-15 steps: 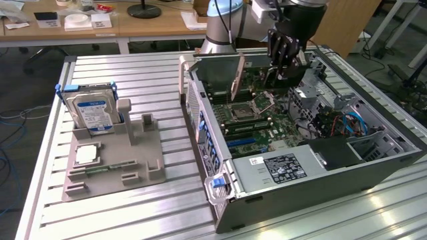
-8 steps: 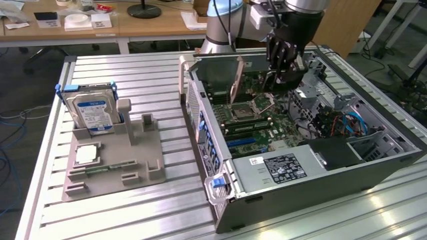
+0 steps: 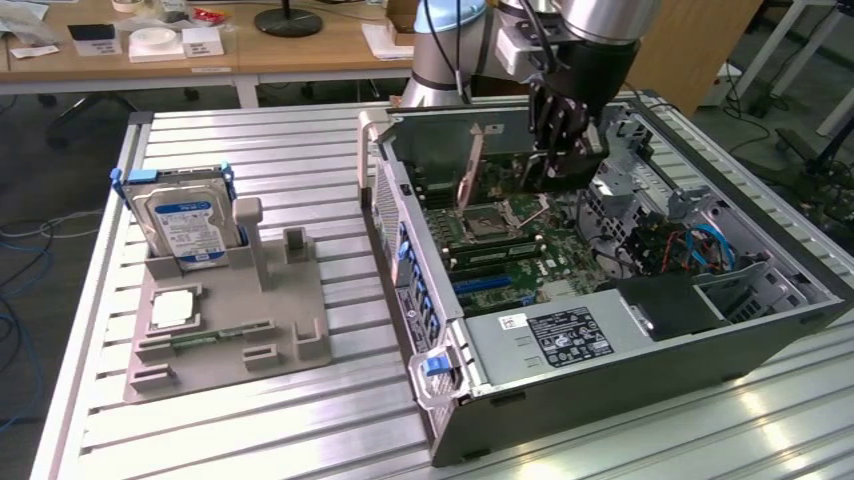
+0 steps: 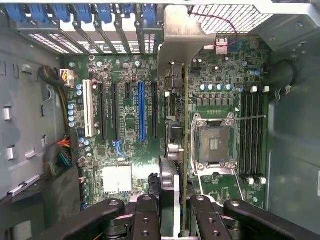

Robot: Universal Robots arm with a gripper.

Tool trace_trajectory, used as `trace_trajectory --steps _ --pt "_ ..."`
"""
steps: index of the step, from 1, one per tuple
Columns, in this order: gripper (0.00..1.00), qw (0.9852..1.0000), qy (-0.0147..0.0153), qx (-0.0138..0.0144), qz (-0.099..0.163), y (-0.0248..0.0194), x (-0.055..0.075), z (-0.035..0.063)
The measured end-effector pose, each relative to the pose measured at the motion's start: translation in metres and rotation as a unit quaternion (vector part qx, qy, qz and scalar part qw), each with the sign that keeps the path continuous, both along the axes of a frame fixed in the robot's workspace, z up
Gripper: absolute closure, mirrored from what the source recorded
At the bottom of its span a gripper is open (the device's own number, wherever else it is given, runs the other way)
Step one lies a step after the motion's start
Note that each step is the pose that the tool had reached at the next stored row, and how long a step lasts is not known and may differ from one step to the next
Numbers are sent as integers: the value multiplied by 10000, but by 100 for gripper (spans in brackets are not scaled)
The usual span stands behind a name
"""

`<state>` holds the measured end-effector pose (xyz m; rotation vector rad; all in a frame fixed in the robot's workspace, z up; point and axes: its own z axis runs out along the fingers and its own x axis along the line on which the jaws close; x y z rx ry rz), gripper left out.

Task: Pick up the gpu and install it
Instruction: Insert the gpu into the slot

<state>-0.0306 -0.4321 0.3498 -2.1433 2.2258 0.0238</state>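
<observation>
The end effector (image 4: 175, 202) pinches the gpu (image 4: 184, 100), a thin brownish-green circuit card with a silvery metal bracket, edge-down inside the open grey computer case (image 3: 694, 330). The card's long axis runs parallel to the blue slot (image 4: 142, 110) on the green motherboard (image 4: 125, 165), close over the board

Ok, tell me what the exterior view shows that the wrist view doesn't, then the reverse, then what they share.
Exterior view adds: the hard drive standing in the grey holder, the small square chip lying on it, and the labelled power supply. Wrist view adds: the white slot and a red wire near the mesh vent. Both: the motherboard, the processor socket, and the gpu in the gripper.
</observation>
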Motion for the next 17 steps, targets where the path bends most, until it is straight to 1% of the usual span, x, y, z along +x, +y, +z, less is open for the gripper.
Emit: trace_trajectory --steps 4,8,10,12,13,15,17 --pt "72 10000 1 1 0 0 -5 -39" --pt "72 10000 15 0 0 -2 -12 -56" --pt "72 10000 17 -1 0 -17 -13 -60" --pt "72 10000 18 -4 0 -45 -13 -63" --pt "72 10000 18 -5 0 -53 -13 -68" --pt "72 10000 21 -7 -1 -55 -16 -83" --pt "72 10000 22 -7 0 -55 -50 -104"
